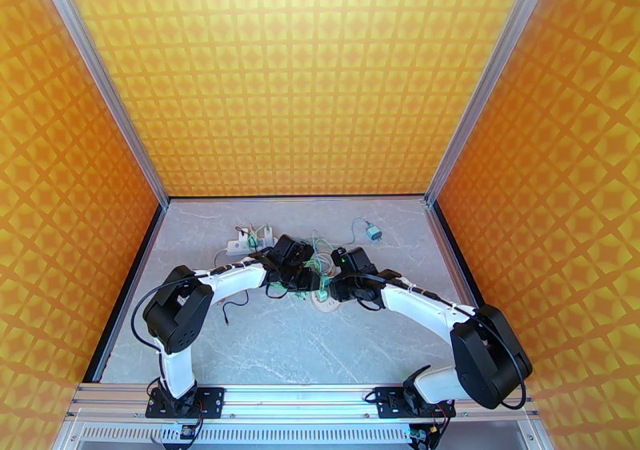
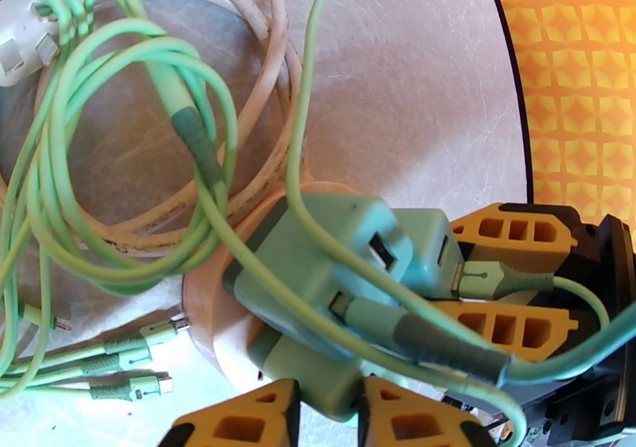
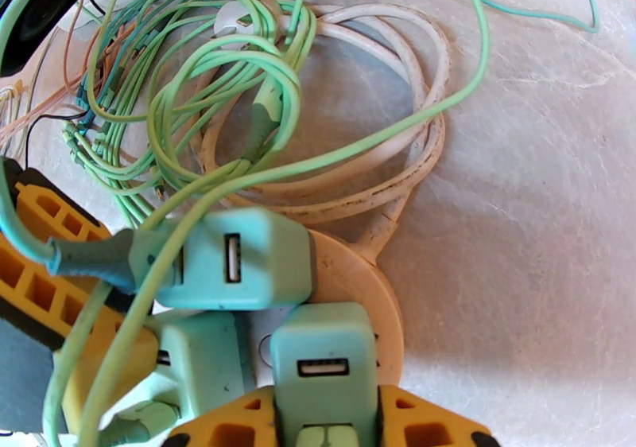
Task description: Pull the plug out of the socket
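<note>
A round cream socket (image 1: 326, 306) (image 2: 208, 313) (image 3: 358, 274) lies mid-table with three mint-green plugs standing in it. My left gripper (image 1: 309, 282) (image 2: 327, 397) comes in from the left and is shut on the near green plug (image 2: 314, 365). My right gripper (image 1: 337, 287) (image 3: 324, 417) comes in from the right and is shut on a smaller green plug (image 3: 322, 361) (image 2: 429, 246) that has a USB lead in it. Between them sits the largest plug (image 2: 318, 270) (image 3: 234, 258), with nothing gripping it. Green cables drape over it.
A tangle of green cables (image 3: 199, 99) and a coiled white cord (image 3: 397, 162) lie just behind the socket. Farther back sit a white adapter (image 1: 238, 243) at the left and a loose green charger (image 1: 374, 232) at the right. Orange walls close in three sides.
</note>
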`<state>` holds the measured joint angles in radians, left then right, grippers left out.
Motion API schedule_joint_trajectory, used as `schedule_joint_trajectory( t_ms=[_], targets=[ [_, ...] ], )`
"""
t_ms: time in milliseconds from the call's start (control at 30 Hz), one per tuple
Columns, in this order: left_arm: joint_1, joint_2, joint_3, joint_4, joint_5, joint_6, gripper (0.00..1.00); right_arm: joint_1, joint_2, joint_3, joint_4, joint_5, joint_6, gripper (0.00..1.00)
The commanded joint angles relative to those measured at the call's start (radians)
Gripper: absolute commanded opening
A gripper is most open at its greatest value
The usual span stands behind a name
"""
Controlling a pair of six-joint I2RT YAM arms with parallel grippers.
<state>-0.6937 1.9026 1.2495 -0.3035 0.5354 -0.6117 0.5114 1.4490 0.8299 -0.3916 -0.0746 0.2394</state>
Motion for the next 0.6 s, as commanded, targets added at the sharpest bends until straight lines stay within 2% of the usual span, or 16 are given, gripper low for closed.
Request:
schedule_joint_trajectory(
  t_ms=[0, 267, 500, 567],
  targets=[
    [-0.021, 0.101, -0.027, -0.155, -0.083, 0.03, 0.24, 0.059, -0.029, 0.052, 0.026, 0.041, -0.009, 0.1],
    [-0.026, 0.134, 0.007, -0.194, -0.083, 0.037, 0.23, 0.237, 0.007, 0.092, -0.024, 0.236, -0.061, 0.1],
    [-0.026, 0.144, 0.008, -0.207, -0.083, 0.043, 0.22, 0.231, -0.027, 0.082, -0.034, 0.301, -0.078, 0.09],
    [-0.026, 0.146, 0.007, -0.21, -0.083, 0.044, 0.22, 0.179, -0.053, 0.062, -0.016, 0.245, -0.055, 0.08]
  ],
)
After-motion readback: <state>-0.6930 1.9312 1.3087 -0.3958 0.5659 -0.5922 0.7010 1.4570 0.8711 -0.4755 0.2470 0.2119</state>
